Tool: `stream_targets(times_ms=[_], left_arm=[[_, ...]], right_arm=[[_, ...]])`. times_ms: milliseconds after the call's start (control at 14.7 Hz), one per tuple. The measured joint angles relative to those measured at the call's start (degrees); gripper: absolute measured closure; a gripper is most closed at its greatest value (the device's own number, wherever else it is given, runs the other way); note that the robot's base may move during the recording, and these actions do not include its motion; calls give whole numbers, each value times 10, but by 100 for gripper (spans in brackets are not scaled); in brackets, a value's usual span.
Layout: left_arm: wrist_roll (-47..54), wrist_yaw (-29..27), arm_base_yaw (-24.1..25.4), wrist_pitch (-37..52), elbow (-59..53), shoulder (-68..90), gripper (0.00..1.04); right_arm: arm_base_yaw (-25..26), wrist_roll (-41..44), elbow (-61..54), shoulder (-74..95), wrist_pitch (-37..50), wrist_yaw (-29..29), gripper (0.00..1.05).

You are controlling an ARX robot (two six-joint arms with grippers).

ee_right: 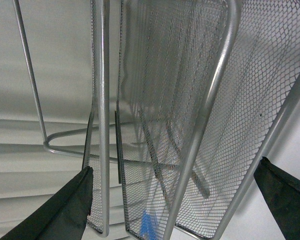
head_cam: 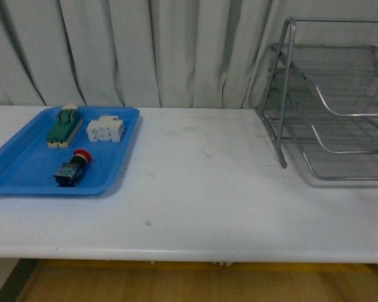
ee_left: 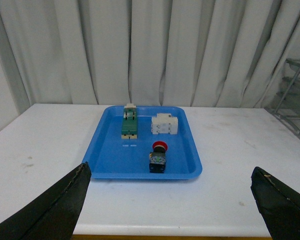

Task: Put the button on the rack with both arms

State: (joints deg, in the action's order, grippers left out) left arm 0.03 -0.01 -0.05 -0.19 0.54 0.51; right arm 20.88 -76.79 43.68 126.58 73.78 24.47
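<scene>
The left gripper [ee_left: 170, 171] is spread wide, its two dark fingers [ee_left: 60, 205] far apart with nothing between them, hanging above the near edge of the white table [head_cam: 208, 195]. Straight ahead of it, in line with the gap between the fingers and well apart from them, lies the button [ee_left: 158, 156] on its side in the blue tray [ee_left: 110, 155], dark body towards the gripper and red cap turned away. Beyond the button from that gripper sit a green-and-cream block [ee_left: 129, 122] and a white block [ee_left: 164, 124], side by side near the tray's far rim and apart from the button. The right gripper [ee_right: 173, 166] is likewise released, fingers wide and empty, and the rack [ee_right: 210, 100] stands close in front of it, its silver mesh tiers and tubular frame filling that wrist view. From the front, the rack [head_cam: 283, 107] stands well away from the tray [head_cam: 25, 160] across bare table, with a pale curtain [head_cam: 145, 50] behind.
</scene>
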Motion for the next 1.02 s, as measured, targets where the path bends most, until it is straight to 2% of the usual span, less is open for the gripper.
stream_targets(times_ms=[747,1019], left_arm=[[0,0,0,0,0,0,7],[0,0,0,0,0,0,7]], right_arm=[[-15,34,59,47,-38,-17,6],[-26,38,115,64,-65,-20,8]])
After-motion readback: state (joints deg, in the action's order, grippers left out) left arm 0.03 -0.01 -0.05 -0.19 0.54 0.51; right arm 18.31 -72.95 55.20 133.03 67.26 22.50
